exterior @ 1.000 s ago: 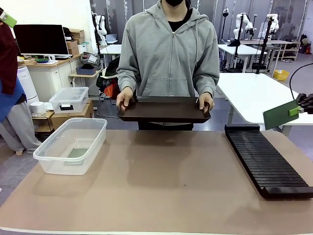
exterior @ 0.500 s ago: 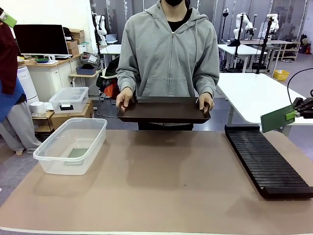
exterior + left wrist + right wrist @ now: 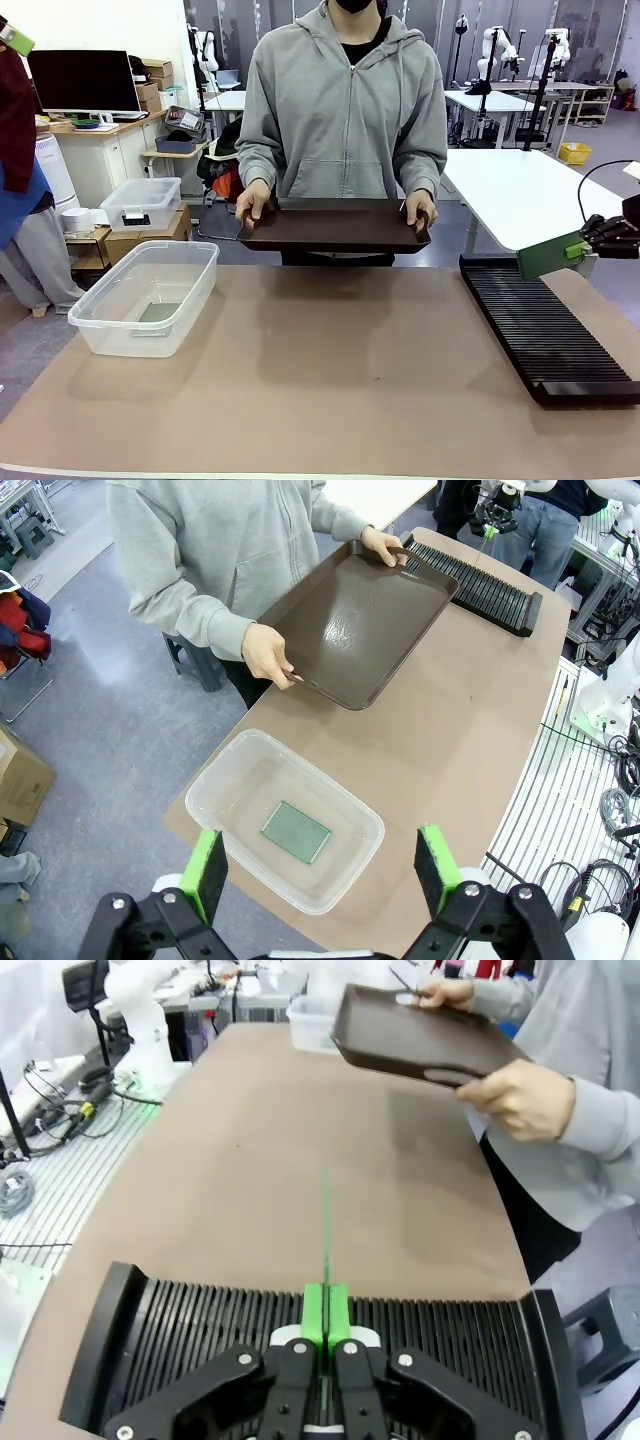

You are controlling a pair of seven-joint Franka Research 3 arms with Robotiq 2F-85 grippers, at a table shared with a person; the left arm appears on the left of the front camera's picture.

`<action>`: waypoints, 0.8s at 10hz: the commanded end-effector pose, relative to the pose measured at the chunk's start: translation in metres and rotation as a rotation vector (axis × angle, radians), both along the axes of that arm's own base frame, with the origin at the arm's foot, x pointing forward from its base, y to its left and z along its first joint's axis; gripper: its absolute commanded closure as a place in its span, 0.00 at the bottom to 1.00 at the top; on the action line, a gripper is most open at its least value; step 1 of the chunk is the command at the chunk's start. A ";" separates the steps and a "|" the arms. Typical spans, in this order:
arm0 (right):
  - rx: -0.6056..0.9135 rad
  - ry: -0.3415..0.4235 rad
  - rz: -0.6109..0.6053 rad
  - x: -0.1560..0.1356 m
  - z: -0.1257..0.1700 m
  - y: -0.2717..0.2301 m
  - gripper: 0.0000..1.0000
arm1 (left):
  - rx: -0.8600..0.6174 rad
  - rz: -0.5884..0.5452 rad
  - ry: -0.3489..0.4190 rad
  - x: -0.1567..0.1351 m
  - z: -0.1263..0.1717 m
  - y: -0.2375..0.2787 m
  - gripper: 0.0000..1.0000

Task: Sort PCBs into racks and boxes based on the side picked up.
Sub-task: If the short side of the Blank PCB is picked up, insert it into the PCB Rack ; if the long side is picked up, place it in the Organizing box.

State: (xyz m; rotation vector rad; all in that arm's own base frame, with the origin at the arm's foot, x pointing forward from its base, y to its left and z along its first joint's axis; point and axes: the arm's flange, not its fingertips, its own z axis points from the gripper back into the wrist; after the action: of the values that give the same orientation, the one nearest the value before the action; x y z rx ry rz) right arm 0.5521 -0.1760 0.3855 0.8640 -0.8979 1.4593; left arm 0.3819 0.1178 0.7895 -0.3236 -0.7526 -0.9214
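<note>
Right gripper [image 3: 578, 250] jaws tight on a green board [image 3: 548, 256] above the rack [image 3: 545, 330]; left gripper [image 3: 322, 865] jaws wide; no legible writing.

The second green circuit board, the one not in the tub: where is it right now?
In the front view the thin green rectangular circuit board is at far right, clamped in the right pincer, held on edge above the far end of the long black slotted rack.

The right gripper [image 3: 578, 249] reached in from the right edge with its green pads [image 3: 325, 1312] pressed together, while the left gripper [image 3: 322, 865] hung spread wide.
</note>
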 end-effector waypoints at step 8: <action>-0.074 0.025 0.023 0.006 -0.065 0.021 0.98 | -0.003 -0.006 0.000 -0.003 -0.001 -0.001 0.00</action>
State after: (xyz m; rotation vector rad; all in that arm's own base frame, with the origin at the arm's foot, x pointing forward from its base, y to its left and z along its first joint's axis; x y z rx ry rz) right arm 0.5621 -0.1597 0.3244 0.8684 -0.8183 1.4607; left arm 0.3819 0.1178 0.7895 -0.3236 -0.7526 -0.9214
